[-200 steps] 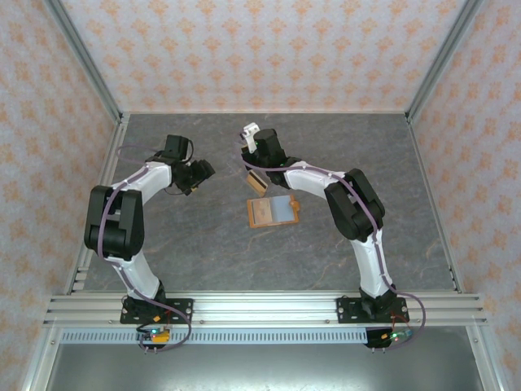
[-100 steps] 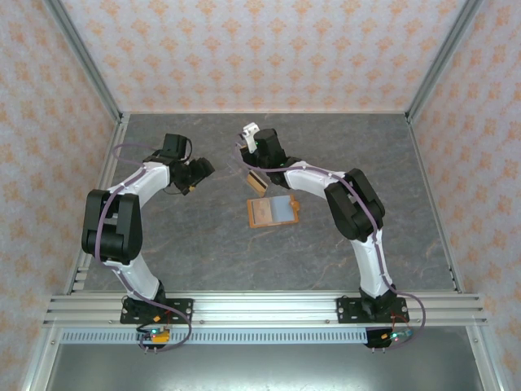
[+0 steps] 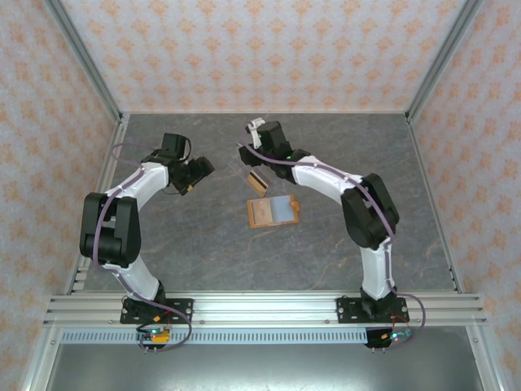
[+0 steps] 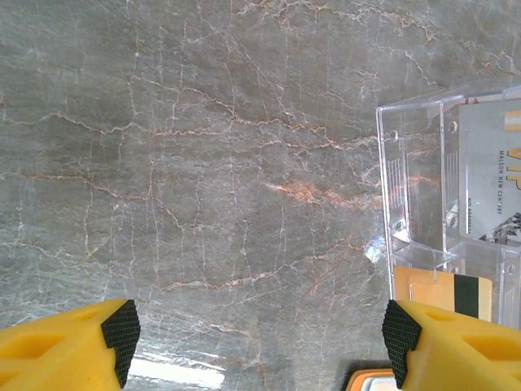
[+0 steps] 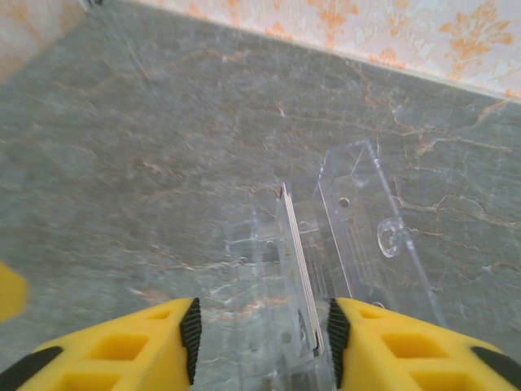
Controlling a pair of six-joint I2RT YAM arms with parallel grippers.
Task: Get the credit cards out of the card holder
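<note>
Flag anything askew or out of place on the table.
Nothing spilled or damaged. The tan striped card sits skewed just beyond the open card holder, and a pale card seems to stand on edge in the clear plastic piece.

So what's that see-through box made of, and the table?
The box looks like hard clear plastic, glossy: you see the table through it and its edges glint. The table looks like grey stone with pale veins, though it may be a printed surface.

Cards in plastic tray, just behind card holder, mid table.
</note>
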